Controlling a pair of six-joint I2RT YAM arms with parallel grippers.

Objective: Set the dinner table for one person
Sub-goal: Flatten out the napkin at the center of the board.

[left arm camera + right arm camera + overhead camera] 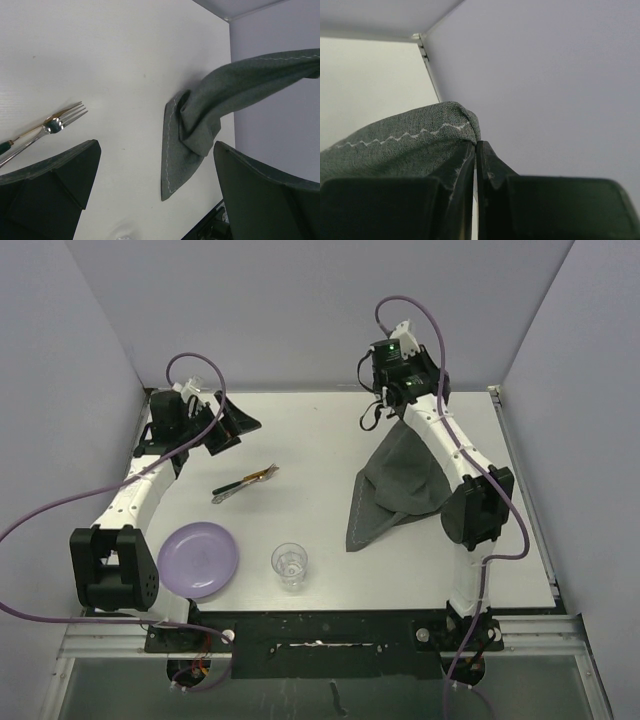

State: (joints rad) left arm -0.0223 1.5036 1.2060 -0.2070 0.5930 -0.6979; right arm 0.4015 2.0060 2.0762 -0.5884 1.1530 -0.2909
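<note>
My right gripper (395, 410) is shut on a corner of the dark grey cloth placemat (395, 485) and holds it high over the far right of the white dinner table (310, 435). The cloth hangs down, its lower corner resting on the table. In the right wrist view the closed gripper (476, 146) pinches the stitched cloth edge (405, 137). My left gripper (228, 427) is open and empty above the table's far left; in the left wrist view this gripper (155, 170) frames the hanging cloth (200, 130) and a fork (50, 127).
A fork (245, 481) lies left of centre. A purple plate (197, 559) sits at the near left. A clear glass (290, 566) stands near the front edge. Grey walls enclose the table on three sides.
</note>
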